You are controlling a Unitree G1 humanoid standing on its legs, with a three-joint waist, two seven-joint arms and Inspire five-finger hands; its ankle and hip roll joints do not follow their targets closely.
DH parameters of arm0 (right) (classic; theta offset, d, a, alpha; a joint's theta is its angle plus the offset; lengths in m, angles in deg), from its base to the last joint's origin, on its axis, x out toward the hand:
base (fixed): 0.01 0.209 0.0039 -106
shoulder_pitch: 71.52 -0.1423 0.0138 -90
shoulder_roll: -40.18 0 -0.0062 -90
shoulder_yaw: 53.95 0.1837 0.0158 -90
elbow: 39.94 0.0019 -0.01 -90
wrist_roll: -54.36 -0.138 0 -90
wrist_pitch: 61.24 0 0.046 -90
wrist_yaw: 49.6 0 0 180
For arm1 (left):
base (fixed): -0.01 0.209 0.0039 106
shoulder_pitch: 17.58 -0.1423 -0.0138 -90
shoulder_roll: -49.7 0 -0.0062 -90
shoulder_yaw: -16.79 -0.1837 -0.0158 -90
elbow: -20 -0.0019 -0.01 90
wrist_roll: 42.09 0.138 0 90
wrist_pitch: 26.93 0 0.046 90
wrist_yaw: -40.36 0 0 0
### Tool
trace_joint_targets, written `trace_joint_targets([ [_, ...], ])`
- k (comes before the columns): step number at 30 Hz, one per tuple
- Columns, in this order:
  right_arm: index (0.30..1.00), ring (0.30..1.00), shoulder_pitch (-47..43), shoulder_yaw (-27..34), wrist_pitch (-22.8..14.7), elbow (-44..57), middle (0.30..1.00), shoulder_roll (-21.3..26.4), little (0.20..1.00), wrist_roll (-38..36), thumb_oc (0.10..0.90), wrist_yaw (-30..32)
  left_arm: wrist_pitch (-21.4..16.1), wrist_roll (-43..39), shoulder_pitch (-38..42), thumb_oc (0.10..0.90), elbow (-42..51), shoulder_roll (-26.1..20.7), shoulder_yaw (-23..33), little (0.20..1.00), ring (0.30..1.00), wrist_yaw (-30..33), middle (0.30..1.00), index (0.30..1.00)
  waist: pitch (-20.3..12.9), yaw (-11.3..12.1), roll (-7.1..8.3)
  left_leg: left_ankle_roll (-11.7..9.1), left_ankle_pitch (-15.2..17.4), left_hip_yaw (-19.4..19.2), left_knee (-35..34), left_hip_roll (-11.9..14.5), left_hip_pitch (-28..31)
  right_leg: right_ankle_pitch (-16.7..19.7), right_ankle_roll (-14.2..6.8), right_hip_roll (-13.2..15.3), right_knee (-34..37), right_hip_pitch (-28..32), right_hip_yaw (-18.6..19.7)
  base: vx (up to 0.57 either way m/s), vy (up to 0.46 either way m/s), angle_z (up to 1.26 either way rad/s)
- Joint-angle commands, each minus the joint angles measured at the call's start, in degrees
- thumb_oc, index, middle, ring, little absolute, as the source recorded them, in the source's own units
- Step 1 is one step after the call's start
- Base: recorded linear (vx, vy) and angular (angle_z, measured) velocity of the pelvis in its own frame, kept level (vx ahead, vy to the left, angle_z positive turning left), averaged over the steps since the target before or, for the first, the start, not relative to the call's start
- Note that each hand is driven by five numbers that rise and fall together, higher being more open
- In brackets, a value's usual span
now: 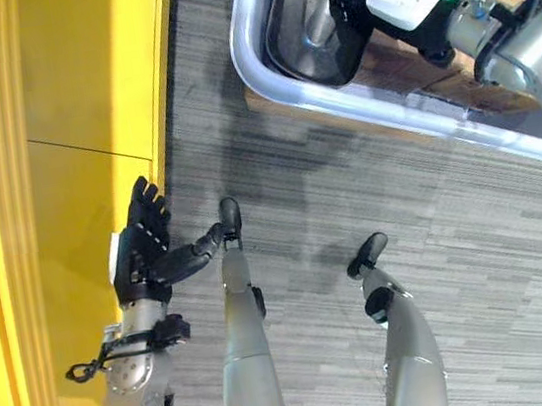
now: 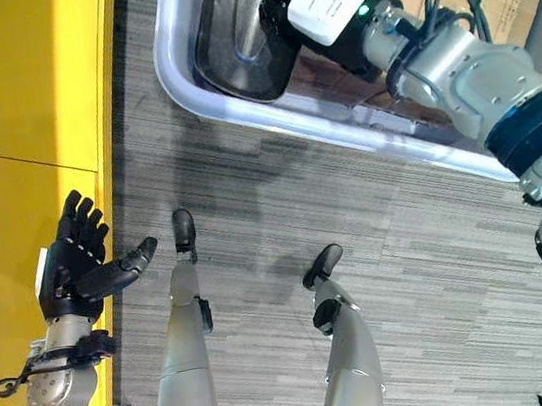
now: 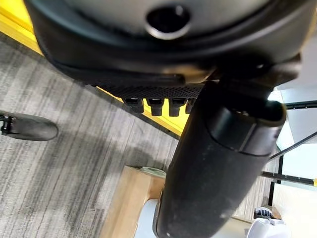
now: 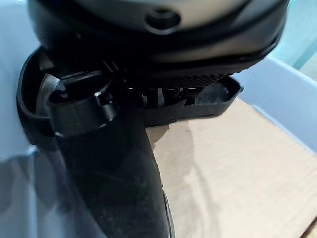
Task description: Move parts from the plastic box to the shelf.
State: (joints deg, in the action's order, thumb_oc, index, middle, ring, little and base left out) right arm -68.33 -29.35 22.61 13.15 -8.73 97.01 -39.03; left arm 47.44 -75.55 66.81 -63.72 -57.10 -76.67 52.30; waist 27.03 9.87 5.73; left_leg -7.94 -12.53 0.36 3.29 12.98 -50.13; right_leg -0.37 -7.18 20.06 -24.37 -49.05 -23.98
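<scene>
Right hand (image 2: 309,6) is reaching into the plastic box (image 2: 238,112), fingers just starting to close at a dark part (image 1: 313,35); we are judging the pickup underway. Left hand (image 1: 147,251) is waiting spread beside the yellow shelf (image 1: 70,140). Next: lifting clear.

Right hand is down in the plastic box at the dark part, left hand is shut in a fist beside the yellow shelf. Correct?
Not quite. The left hand is open, fingers straight and thumb out, beside the yellow shelf; the left eye view shows it. The rest holds: the right hand is down in the plastic box at the dark part.
</scene>
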Motion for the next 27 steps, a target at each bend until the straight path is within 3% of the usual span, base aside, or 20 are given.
trace_joint_targets([
  [1,0.3,0.3,2.3,-5.94,3.2,-8.61,0.3,-1.78,0.3,0.79,0.4,-2.03,-5.4,0.57,2.01,0.9,7.7,-0.31,1.54,1.0,1.0,0.74,1.0,1.0,2.77,1.97,-1.43,-4.18,3.66,-0.56,0.56,4.12,4.98,1.81,-6.8,-1.14,7.69,9.9,-0.1,0.0,0.027,0.04],
  [8,0.3,0.3,5.17,-1.01,3.64,-4.96,0.3,-1.14,0.3,-0.28,0.4,0.62,-5.36,0.47,2.88,0.9,6.78,-0.2,0.82,1.0,1.0,0.82,1.0,1.0,2.77,1.36,-1.28,-3.9,3.65,-1.33,-0.4,3.6,7.72,2.39,-6.91,-0.8,8.5,11.95,-0.35,-0.02,0.037,0.03],
  [18,0.3,0.3,5.95,0.96,4.16,-4.68,0.3,-1.21,0.3,0.1,0.4,1.41,-4.79,0.37,4.99,0.9,6.49,-0.57,-0.39,1.0,1.0,-0.02,1.0,1.0,2.77,1.63,-0.63,-3.32,2.22,-2.24,-1.02,3.49,11.21,4.74,-6.38,-0.81,10.03,15.56,-1.59,-0.06,0.019,0.03],
  [27,0.3,0.3,6.55,4.6,4.59,-4.61,0.3,-0.06,0.3,-0.93,0.4,2.84,-4.33,-0.04,6.54,0.9,5.42,-1.2,-0.57,1.0,1.0,-1.62,1.0,1.0,2.77,2.18,0.19,-3.59,1.65,-3.77,-3.88,2.89,21.99,6.02,-6.7,-0.77,13.07,26.03,-1.69,-0.04,0.01,0.0],
])
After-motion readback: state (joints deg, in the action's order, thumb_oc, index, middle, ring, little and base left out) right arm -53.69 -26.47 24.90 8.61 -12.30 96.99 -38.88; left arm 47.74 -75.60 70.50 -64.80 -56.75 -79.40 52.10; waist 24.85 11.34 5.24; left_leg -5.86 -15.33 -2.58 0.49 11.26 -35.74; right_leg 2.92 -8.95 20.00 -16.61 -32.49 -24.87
